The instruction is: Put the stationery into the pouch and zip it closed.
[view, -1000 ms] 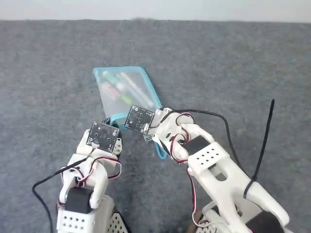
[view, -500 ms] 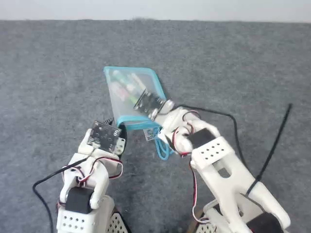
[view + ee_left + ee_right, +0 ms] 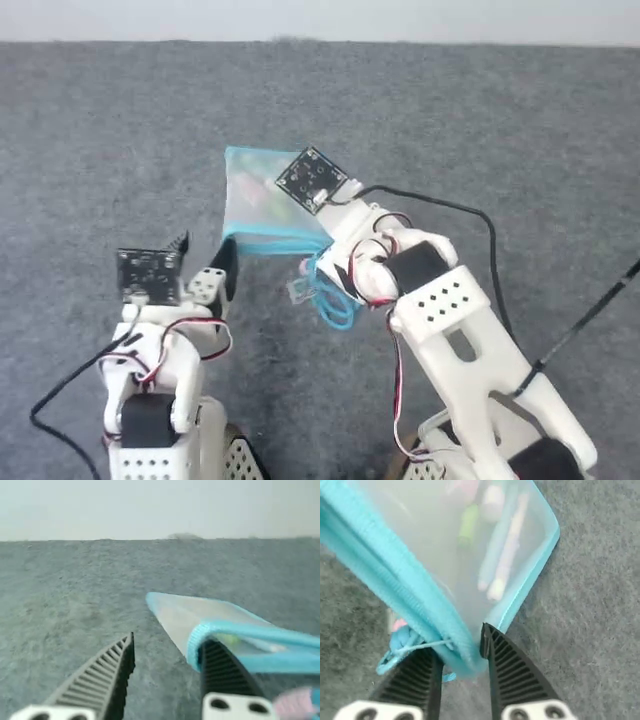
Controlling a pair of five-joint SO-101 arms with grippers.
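The pouch is translucent with turquoise edging, and its near zip edge is lifted off the grey carpet. Several pens and markers lie inside it. In the right wrist view my right gripper is shut on the pouch's zip edge, close to a corner. A turquoise cord loop and a small tag hang below that corner. My left gripper stands open just short of the pouch's other near corner, which rests against one finger. From above, the left gripper is left of the pouch.
Grey carpet covers the whole table around the pouch. A black cable runs along the right arm, another crosses at the right edge. A pale wall bounds the far side.
The right gripper has dragged the pouch slightly to the right, lifting its near edge. The left gripper has come off the pouch, pulled back to the left and opened.
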